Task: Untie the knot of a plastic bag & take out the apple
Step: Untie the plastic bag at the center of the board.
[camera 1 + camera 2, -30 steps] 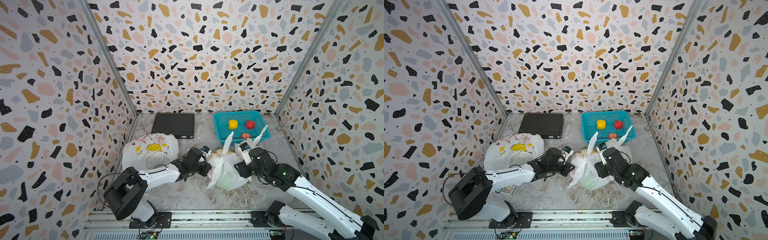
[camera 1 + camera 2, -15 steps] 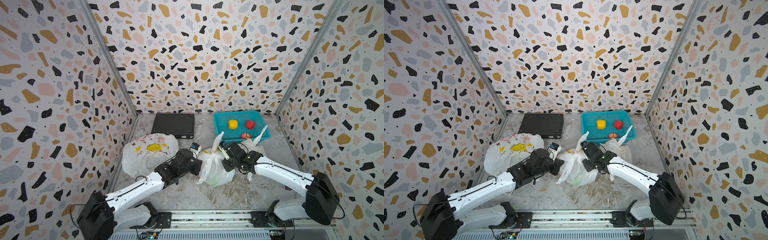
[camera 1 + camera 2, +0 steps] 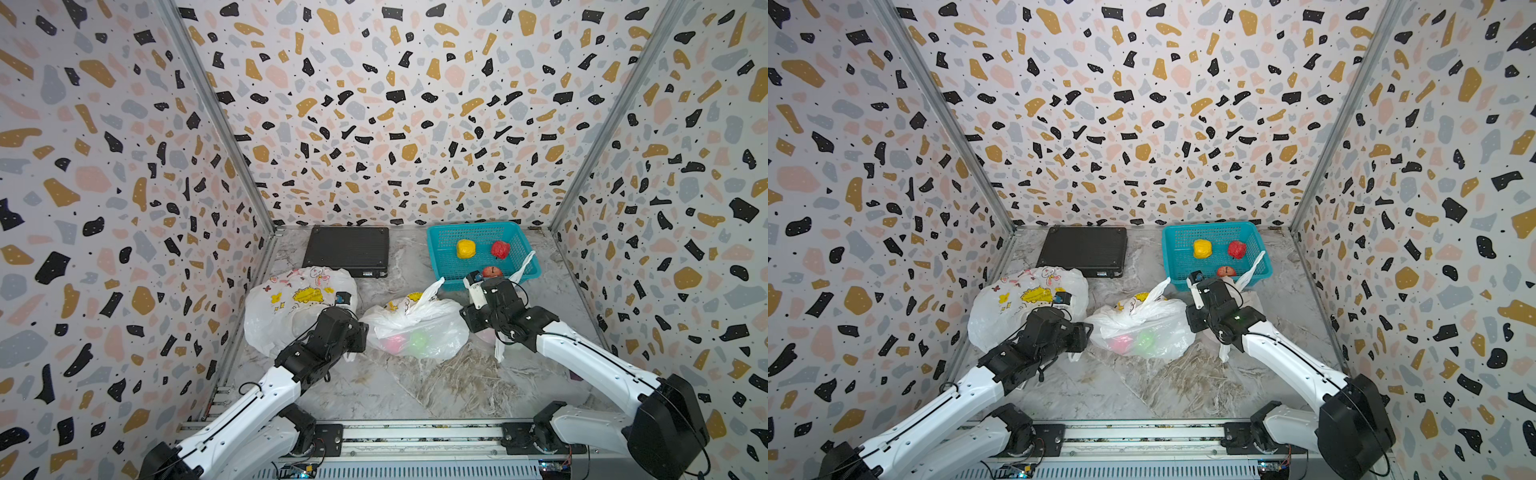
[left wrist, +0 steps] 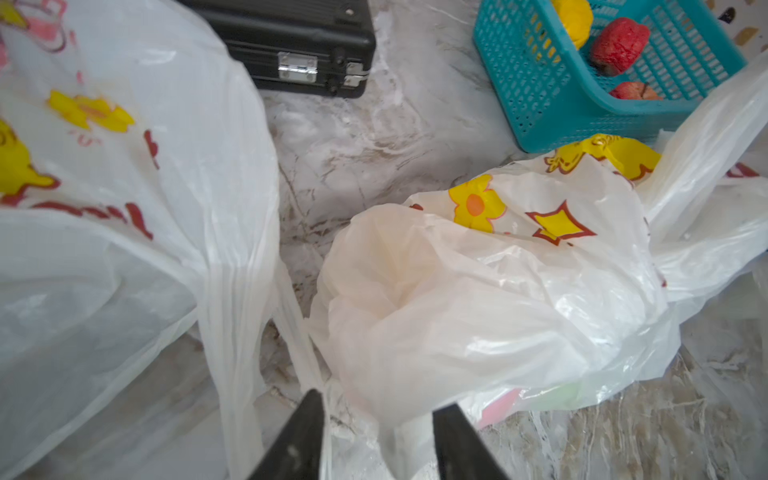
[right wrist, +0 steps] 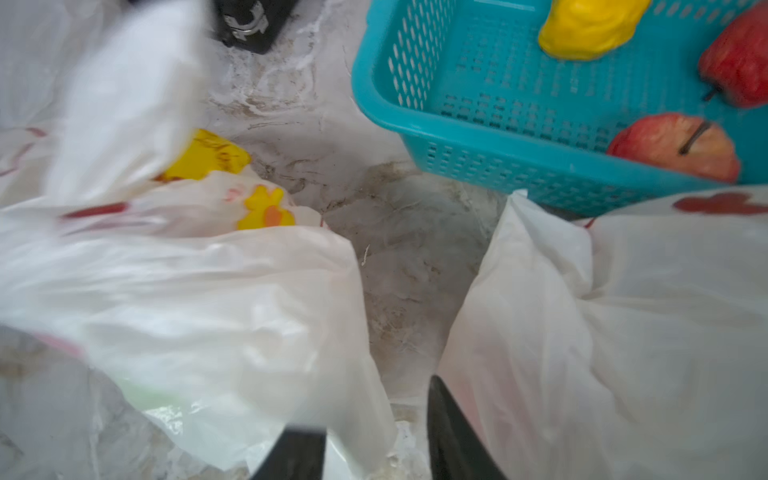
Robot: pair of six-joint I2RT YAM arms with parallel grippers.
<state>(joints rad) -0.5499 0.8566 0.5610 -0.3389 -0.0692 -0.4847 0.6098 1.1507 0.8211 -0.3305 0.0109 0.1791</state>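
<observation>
The white plastic bag (image 3: 415,328) (image 3: 1142,328) with yellow flower prints lies slumped mid-table in both top views. A pink and a green round shape show through it; which one is the apple I cannot tell. One handle (image 3: 430,291) sticks up, and no tied knot shows. My left gripper (image 3: 360,332) (image 4: 380,401) is at the bag's left side, jaws apart, with loose plastic hanging between its fingers (image 4: 299,436). My right gripper (image 3: 466,316) (image 5: 370,407) is at the bag's right side, also open, with an edge of the bag between its fingers (image 5: 453,436).
A bigger printed white bag (image 3: 295,307) lies at the left against my left arm. Another white bag (image 3: 498,345) lies under my right arm. A black case (image 3: 347,251) sits at the back. The teal basket (image 3: 436,257) at the back right holds a yellow and two red fruits.
Both grippers were shut on the bag's plastic half a second ago, and now their jaws stand apart. Each has drawn back a little from the bag, which has sagged onto the table.
</observation>
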